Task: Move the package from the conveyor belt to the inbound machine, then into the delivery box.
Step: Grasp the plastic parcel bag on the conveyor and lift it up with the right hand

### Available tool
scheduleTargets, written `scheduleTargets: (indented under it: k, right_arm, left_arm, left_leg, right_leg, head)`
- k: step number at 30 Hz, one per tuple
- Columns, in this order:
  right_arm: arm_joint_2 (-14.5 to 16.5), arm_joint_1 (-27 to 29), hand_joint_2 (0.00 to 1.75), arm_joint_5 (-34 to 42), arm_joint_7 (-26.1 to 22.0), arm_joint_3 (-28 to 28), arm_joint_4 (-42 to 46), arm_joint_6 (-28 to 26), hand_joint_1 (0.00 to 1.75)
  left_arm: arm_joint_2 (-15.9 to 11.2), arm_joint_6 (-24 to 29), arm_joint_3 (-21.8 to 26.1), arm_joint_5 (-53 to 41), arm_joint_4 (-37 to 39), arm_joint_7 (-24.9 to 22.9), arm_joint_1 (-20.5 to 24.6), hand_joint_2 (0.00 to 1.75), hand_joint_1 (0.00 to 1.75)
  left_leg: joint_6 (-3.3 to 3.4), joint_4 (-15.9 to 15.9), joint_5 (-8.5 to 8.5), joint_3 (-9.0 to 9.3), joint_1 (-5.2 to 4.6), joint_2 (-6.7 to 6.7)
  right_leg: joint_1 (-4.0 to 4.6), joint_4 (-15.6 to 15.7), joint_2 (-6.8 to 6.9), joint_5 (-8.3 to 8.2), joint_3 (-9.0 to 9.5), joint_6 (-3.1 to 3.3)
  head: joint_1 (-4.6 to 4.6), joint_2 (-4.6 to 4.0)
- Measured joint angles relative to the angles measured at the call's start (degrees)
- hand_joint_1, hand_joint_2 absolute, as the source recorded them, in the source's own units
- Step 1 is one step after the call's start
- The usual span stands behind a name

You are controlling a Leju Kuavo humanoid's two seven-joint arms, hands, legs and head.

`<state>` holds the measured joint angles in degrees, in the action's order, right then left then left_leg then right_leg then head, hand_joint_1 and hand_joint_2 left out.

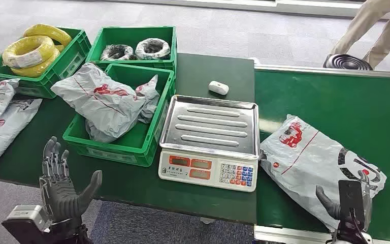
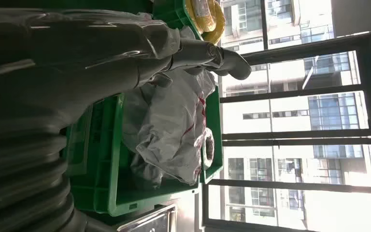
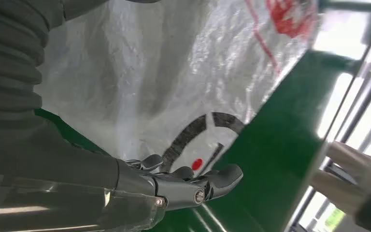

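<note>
A grey plastic package [image 1: 315,162] with red and black print lies on the green conveyor belt [image 1: 335,96] at the right. My right hand [image 1: 348,203] is at its near end, thumb on one side and fingers on the other, spread and not clamped. In the right wrist view the straight fingers [image 3: 193,183] lie close along the package [image 3: 174,72]. The weighing scale [image 1: 209,124] with a bare steel pan stands left of the belt. Beside it a green crate [image 1: 127,145] holds another grey bag [image 1: 106,101]. My left hand [image 1: 61,188] hovers open at the table's near edge, holding nothing.
Two more green crates at the back hold yellow cable coils [image 1: 30,51] and wrapped black coils [image 1: 134,50]. Grey bags [image 1: 0,114] lie at the far left. A small white device [image 1: 218,87] sits behind the scale. A person [image 1: 376,25] stands beyond the belt.
</note>
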<state>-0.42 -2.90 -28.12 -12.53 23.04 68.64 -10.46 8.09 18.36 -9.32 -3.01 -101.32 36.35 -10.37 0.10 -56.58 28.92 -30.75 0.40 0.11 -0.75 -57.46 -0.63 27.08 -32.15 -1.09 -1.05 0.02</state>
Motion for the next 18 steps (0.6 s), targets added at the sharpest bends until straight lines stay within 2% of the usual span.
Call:
scheduleTargets:
  k: [2, 8, 14, 15, 18]
  right_arm:
    - [-1.03, -1.81, 1.75, -0.28, -0.01, 0.16, -3.86, 0.28, 0.0]
    - [-5.78, -10.58, 1.75, -2.72, 0.32, 0.41, -22.67, 2.48, 0.0]
    - [-7.62, -14.73, 1.75, -4.09, 1.29, -0.03, -30.85, 4.11, 0.0]
    - [-7.87, -15.65, 1.75, -4.75, 1.92, -0.27, -32.17, 5.2, 0.09]
    - [-8.7, -18.85, 1.75, -7.25, 3.95, -1.4, -36.25, 8.27, 1.4]
  left_arm:
    - [-0.09, 0.0, -0.15, 0.12, 0.19, -0.05, 0.25, 1.75, 0.0]
    - [-0.34, -0.02, -1.04, 0.45, 1.13, -0.29, 1.35, 1.75, 0.0]
    - [-0.35, -0.09, -1.3, 0.47, 1.45, -0.36, 1.57, 1.75, 0.0]
    - [-0.35, -0.17, -1.31, 0.47, 1.49, -0.41, 1.64, 1.75, 0.0]
    - [-0.35, -0.43, -1.32, 0.45, 1.7, -0.73, 2.0, 1.75, 0.0]
  left_leg:
    - [0.0, 0.0, 0.0, 0.01, 0.0, -0.01]
    - [0.0, 0.0, -0.01, 0.0, 0.01, -0.02]
    - [0.0, 0.0, 0.0, 0.0, 0.01, 0.01]
    - [0.0, 0.0, 0.0, 0.04, 0.01, 0.07]
    - [0.03, 0.0, 0.04, 0.26, 0.02, 0.25]
  right_leg:
    - [0.0, 0.0, 0.0, 0.0, 0.0, 0.0]
    - [0.01, 0.0, 0.03, 0.0, 0.0, 0.0]
    - [0.01, 0.0, 0.02, 0.0, 0.01, 0.0]
    - [0.02, 0.0, -0.01, 0.0, 0.03, 0.0]
    - [0.03, 0.03, -0.13, -0.01, 0.26, 0.0]
  head:
    - [0.0, 0.0]
    - [0.0, 0.0]
    - [-0.01, 0.0]
    - [-0.01, 0.0]
    - [0.01, 0.0]
